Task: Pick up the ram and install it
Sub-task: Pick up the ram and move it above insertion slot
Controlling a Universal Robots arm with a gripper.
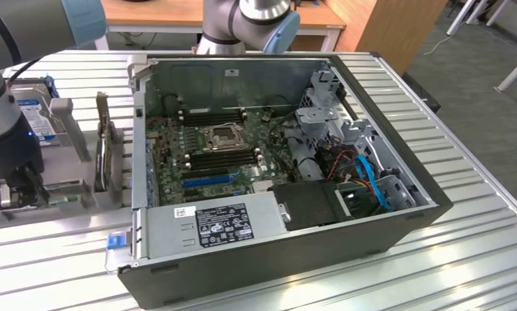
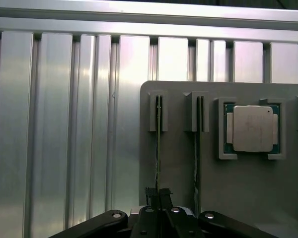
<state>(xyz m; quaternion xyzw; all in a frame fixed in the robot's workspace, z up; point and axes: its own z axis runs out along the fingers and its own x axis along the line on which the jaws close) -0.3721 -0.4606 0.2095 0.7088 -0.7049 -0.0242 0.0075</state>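
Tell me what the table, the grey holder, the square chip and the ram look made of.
The table: bare metal, probably aluminium; ribbed, brushed, with shiny streaks.
The grey holder: matte plastic, perhaps printed; flat, no glare.
The square chip: dull silver metal lid on a green board rim.
The ram: edge-on, thin, dark; likely circuit board, unsure.

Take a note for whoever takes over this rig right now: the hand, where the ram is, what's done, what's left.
Hand: shut on the ram stick.
Ram stick: standing on edge in its slot of the grey holder, not lifted out. A second stick stands in the next slot.
Done: the grasp.
Left: the lift and the whole install into the open computer case.
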